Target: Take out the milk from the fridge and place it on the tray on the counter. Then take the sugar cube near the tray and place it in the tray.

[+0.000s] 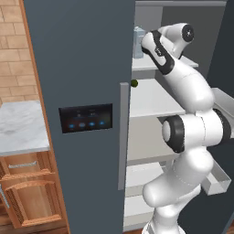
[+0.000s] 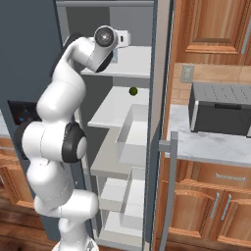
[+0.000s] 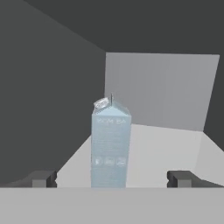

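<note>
The fridge (image 1: 82, 68) stands with its right door swung wide, pale shelves showing inside. On the upper shelf the milk (image 3: 110, 144) stands upright, a pale grey-blue carton with a peaked top; in the left base view the milk (image 1: 138, 42) sits at the shelf's left end, just ahead of my hand. My gripper (image 3: 112, 179) is open, one dark fingertip (image 3: 43, 178) left of the carton's base and the other to its right, both clear of it. The tray and the sugar cube are out of view.
A small green round fruit (image 1: 134, 83) lies on the shelf below the carton. The open door's bins (image 1: 219, 178) hang close to my arm's right side. A marble counter (image 2: 215, 144) carries a grey box-shaped appliance (image 2: 220, 108). Another counter stretch (image 1: 20, 125) lies left of the fridge.
</note>
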Controlling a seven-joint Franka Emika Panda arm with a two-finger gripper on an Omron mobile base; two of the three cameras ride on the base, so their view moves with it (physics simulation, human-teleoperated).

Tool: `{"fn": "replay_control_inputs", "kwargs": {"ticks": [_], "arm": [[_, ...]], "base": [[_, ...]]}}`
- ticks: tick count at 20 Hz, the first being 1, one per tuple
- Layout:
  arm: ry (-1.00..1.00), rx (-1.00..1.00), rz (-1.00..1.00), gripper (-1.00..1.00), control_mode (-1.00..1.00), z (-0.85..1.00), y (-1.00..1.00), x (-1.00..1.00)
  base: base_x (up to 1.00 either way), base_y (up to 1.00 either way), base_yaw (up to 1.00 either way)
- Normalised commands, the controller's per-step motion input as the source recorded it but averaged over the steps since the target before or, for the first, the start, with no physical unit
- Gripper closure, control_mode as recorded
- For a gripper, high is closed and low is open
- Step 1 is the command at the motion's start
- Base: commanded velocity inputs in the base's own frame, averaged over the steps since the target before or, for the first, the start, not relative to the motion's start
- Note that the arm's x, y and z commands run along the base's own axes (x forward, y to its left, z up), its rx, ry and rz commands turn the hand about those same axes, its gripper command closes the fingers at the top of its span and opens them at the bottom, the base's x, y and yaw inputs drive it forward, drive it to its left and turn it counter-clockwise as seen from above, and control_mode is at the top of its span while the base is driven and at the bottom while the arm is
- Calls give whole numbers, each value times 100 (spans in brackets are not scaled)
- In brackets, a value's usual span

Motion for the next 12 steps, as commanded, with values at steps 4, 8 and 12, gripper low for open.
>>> {"fn": "replay_control_inputs", "kwargs": {"ticks": [4, 8, 12], "arm": [[0, 0, 0, -100, -100, 0, 0, 30], [0, 0, 0, -100, -100, 0, 0, 21], [-5, 0, 0, -100, -100, 0, 0, 7]], "base": [[0, 0, 0], [0, 0, 0], [0, 0, 0]]}}
